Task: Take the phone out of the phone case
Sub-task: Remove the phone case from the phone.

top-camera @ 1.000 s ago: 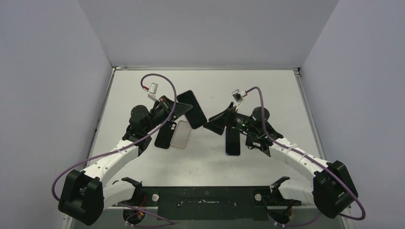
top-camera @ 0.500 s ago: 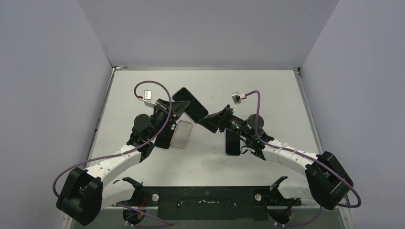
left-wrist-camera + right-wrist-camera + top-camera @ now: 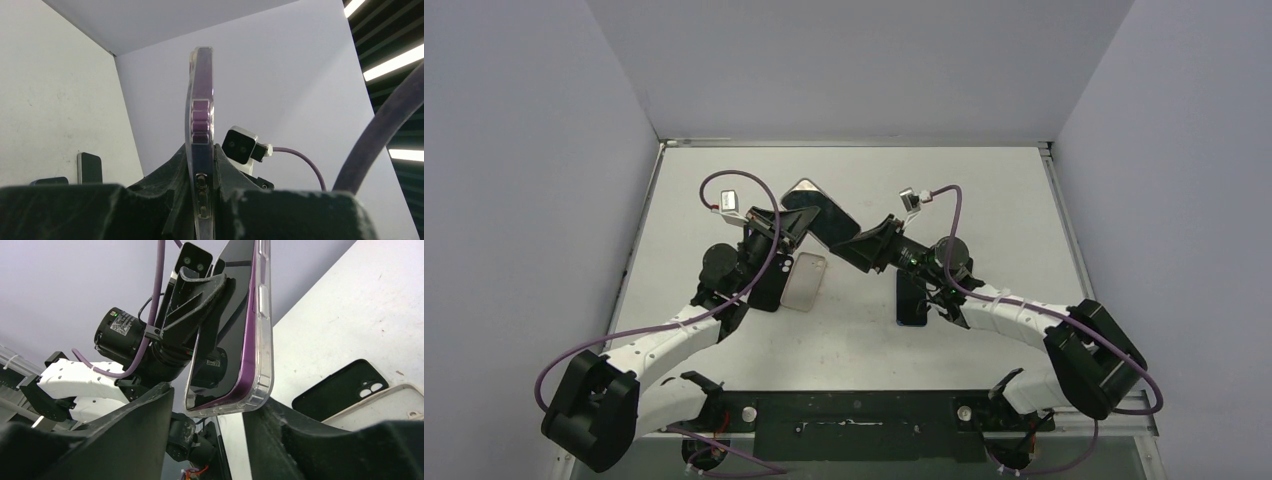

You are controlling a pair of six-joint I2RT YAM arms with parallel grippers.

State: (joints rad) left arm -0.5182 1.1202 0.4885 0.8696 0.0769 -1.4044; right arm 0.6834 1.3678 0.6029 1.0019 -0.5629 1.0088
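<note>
Stretching out from the near edge of the table [image 3: 984, 200], the left arm [image 3: 674, 325] and the right arm [image 3: 1014, 320] are meeting above its middle. Just beyond the forearms, 4 flat things are lying on the surface. A black case [image 3: 767, 288] and a pale clear case [image 3: 804, 282] are lying side by side under the left arm. A dark handset [image 3: 911, 300] and another dark flat thing are lying under the right arm, well apart from the other 2.

Above them the left gripper [image 3: 792, 225] is clamping the phone [image 3: 824, 215] by 1 end, with its 2 fingers pressed onto the front and back, and is holding it in the air off the table. The phone is sitting fully inside its phone case [image 3: 265, 340], a clear shell whose rim is wrapping the purple edge.

The right gripper [image 3: 866, 245] is straddling the phone's free end with its fingers standing apart, 1 on each side. A gap is showing at the screen side; whether the other finger is touching the case's back cannot be told. Farthest back, plain walls [image 3: 854, 70] are enclosing the table.
</note>
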